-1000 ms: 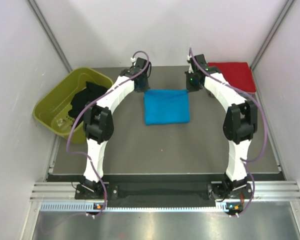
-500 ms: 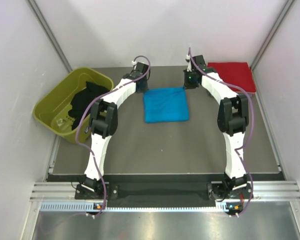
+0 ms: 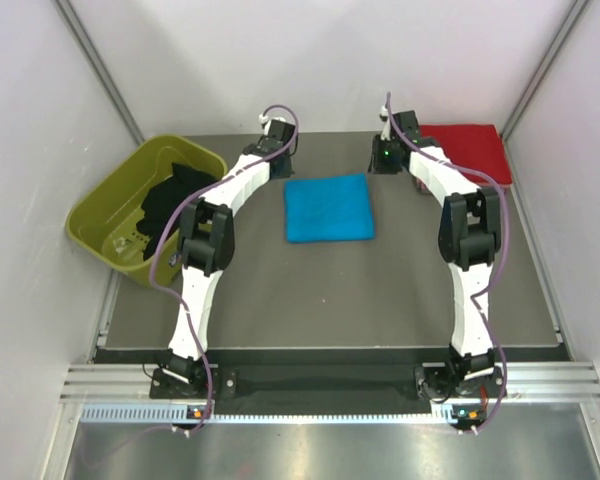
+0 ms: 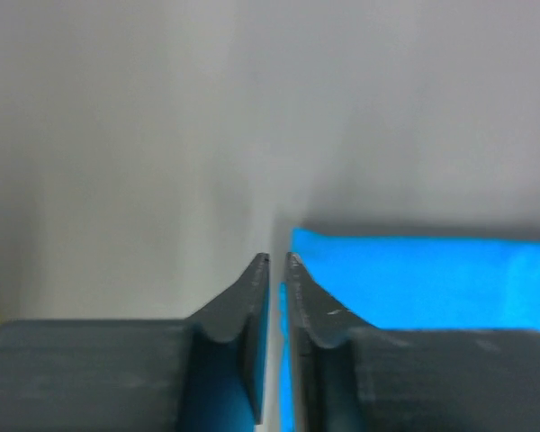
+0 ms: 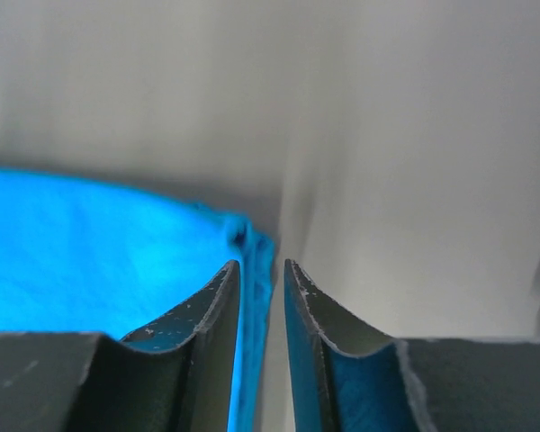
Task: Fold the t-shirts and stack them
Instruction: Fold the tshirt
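The turquoise-blue t-shirt (image 3: 328, 208) lies folded into a square on the dark table, mid-back. My left gripper (image 3: 280, 163) hangs just beyond its far left corner. In the left wrist view its jaws (image 4: 277, 259) are nearly closed with only a thin slit, and the shirt (image 4: 414, 279) lies below and to the right. My right gripper (image 3: 388, 158) hangs by the far right corner. Its jaws (image 5: 261, 263) stand slightly apart over the shirt's edge (image 5: 90, 252), clamping nothing. A red folded t-shirt (image 3: 470, 150) lies at the back right. A black shirt (image 3: 175, 200) lies in the tub.
The olive-green plastic tub (image 3: 100, 215) sits tilted at the left edge of the table (image 3: 320, 290). White walls close in the back and both sides. Purple cables loop along both arms.
Both grippers have drawn back from the shirt's far edge toward the rear. The turquoise shirt has settled flat, shifted slightly left and back.
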Motion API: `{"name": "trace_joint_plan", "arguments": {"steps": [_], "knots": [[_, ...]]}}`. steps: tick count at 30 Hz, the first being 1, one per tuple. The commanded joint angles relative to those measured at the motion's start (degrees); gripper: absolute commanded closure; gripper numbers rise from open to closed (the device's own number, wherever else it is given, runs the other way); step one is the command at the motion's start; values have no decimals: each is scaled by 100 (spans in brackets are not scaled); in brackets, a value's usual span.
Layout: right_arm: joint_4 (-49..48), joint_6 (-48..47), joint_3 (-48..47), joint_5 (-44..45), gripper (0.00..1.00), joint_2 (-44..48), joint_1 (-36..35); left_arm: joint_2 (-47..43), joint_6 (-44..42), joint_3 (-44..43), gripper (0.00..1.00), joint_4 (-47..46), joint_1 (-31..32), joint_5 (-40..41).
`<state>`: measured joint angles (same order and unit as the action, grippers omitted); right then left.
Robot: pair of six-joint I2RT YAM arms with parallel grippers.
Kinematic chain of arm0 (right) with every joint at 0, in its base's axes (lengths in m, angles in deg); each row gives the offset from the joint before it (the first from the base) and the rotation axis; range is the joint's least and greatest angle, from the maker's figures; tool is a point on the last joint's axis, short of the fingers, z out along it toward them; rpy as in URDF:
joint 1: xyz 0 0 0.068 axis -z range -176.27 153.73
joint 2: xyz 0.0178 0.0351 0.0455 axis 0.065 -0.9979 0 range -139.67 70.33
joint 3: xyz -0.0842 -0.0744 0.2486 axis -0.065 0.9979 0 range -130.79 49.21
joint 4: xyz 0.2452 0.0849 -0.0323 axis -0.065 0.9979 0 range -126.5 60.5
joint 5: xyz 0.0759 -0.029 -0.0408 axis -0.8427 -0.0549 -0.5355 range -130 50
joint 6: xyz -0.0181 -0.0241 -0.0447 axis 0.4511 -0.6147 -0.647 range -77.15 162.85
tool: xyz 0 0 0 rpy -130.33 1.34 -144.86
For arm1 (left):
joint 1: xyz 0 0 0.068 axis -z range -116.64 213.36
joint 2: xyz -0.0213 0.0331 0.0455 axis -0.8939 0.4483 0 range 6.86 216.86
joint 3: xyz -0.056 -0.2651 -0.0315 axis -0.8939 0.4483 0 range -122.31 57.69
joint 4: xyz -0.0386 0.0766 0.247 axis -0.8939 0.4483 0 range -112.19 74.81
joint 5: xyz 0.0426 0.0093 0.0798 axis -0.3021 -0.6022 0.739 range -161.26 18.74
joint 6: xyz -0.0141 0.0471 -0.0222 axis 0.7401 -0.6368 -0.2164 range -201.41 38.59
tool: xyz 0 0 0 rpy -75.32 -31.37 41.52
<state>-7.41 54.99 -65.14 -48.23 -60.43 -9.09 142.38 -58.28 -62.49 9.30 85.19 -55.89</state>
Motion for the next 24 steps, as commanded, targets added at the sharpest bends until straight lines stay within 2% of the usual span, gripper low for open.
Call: {"name": "trace_joint_plan", "arguments": {"steps": [1,3,7,9,13,19,24], "knots": [[-105,25,438,-214,74,674,51,-245,-11,-392,80,208,-82,701],[-122,8,780,-476,76,928,43,-359,24,-279,75,244,-64,730],[-376,43,1230,-811,87,1140,-10,-859,-98,318,76,-141,58,-68],[-438,86,1239,-856,89,1071,-28,-992,-90,695,76,-467,120,-456],[-438,95,967,-1040,90,719,-19,-818,-99,803,76,-591,182,-781],[-684,165,659,-1462,89,253,25,-247,-213,557,77,-573,182,-668],[-764,394,186,-1576,87,-439,227,105,-257,224,77,-389,182,-71]]}}
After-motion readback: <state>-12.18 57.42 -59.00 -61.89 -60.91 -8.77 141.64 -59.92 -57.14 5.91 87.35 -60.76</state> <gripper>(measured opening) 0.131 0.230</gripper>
